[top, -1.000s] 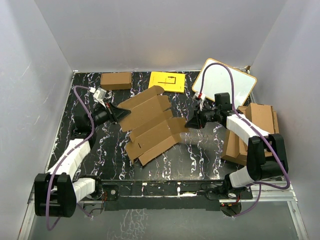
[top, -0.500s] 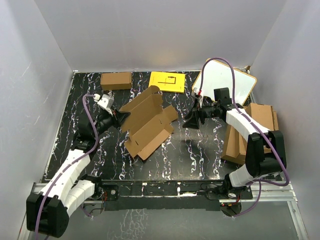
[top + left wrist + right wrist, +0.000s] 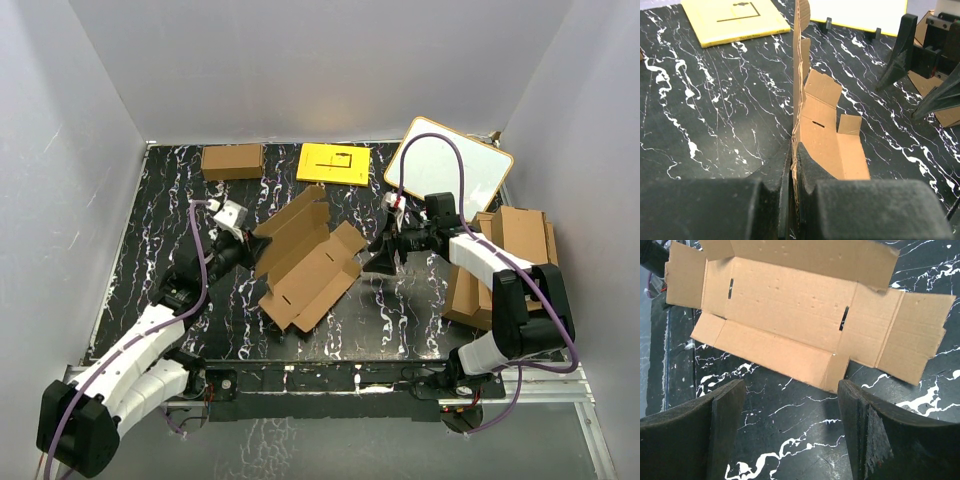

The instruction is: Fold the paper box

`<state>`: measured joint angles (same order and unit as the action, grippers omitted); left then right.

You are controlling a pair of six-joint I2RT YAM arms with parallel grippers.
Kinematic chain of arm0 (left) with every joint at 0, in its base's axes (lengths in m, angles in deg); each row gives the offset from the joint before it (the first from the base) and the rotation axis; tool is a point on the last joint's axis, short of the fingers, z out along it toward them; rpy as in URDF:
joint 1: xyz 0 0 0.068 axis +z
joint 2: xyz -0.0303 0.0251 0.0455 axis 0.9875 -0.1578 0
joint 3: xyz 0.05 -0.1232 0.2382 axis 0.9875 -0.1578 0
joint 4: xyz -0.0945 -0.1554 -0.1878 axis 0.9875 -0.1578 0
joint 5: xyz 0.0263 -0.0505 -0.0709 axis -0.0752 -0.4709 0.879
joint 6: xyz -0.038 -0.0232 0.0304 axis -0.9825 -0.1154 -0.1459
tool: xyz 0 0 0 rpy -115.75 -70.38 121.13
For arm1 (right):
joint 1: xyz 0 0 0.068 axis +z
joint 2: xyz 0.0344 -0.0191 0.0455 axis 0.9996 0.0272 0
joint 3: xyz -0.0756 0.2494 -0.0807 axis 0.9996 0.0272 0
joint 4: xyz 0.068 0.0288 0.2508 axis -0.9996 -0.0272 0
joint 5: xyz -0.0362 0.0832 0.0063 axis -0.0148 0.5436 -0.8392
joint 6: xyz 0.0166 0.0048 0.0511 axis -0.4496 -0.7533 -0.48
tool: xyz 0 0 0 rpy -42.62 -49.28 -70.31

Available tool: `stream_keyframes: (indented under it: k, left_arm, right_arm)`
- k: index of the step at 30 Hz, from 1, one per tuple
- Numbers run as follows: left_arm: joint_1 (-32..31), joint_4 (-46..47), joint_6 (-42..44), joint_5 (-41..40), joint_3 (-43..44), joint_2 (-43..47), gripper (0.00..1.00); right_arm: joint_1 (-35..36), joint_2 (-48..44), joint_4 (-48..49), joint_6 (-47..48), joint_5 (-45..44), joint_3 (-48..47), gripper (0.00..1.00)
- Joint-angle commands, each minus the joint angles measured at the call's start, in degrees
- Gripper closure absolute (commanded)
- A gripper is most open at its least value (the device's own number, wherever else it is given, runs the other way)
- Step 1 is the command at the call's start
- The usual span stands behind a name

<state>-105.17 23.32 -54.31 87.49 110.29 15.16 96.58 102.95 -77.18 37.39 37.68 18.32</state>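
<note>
The paper box (image 3: 305, 262) lies partly folded on the black marble table, one long wall standing up and its inside facing up. My left gripper (image 3: 250, 246) is shut on that upright wall at the box's left end. In the left wrist view its pads (image 3: 807, 162) pinch the thin cardboard edge (image 3: 799, 75), with the box floor (image 3: 827, 145) to the right. My right gripper (image 3: 385, 256) stands open just right of the box, touching nothing. In the right wrist view its fingers (image 3: 855, 405) straddle bare table below the box (image 3: 785, 300).
A yellow sheet (image 3: 334, 163) and a smaller brown carton (image 3: 232, 160) lie at the back. A whiteboard (image 3: 450, 165) leans at the back right. A pile of cardboard sheets (image 3: 505, 255) sits along the right edge. White walls enclose the table.
My right gripper has opened and let go of the box's right end. My left arm has carried the box right and nearer, and its walls have folded further up.
</note>
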Motion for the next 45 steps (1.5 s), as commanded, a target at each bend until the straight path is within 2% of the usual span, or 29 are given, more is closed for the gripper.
stream_keyframes:
  k: [1, 8, 15, 18, 25, 32, 37, 42, 45]
  left_arm:
    - [-0.7, 0.4, -2.5, -2.0, -1.1, 0.6, 1.0]
    - [-0.7, 0.0, -4.7, -1.0, -0.8, -2.7, 0.99]
    - [-0.7, -2.9, -5.8, -0.4, 0.1, -3.3, 0.79]
    - [-0.7, -5.3, -6.4, 0.4, 1.3, -3.1, 0.66]
    - [-0.6, -14.1, -6.1, 3.5, 6.0, -6.4, 0.54]
    - [-0.4, -20.3, -5.6, 7.4, 11.0, -11.2, 0.5]
    - [-0.2, -22.5, -4.3, 5.5, 11.8, -13.3, 0.5]
    - [0.5, -22.8, -3.4, 4.6, 12.4, -15.3, 0.61]
    - [2.0, -22.5, -4.4, 4.8, 12.2, -16.5, 0.6]
  right_arm:
    - [0.0, -2.8, 5.0, 2.6, 2.0, 0.1, 0.2]
    - [1.0, -0.9, 6.9, -0.1, 1.9, 1.4, 0.2]
    - [3.0, 3.8, 7.6, -3.8, -1.9, 0.8, 0.23]
    - [3.3, 4.9, 7.4, -4.4, -3.0, 0.4, 0.25]
    - [3.4, 6.4, 6.0, -4.4, -4.7, -0.7, 0.28]
    - [3.3, 6.4, 5.4, -4.2, -4.5, -0.9, 0.28]
    - [3.4, 6.5, 5.2, -4.1, -4.3, -1.0, 0.28]
    - [3.6, 7.5, 4.8, -4.0, -4.4, -1.1, 0.29]
    - [4.0, 8.1, 4.1, -3.9, -5.1, -1.5, 0.3]
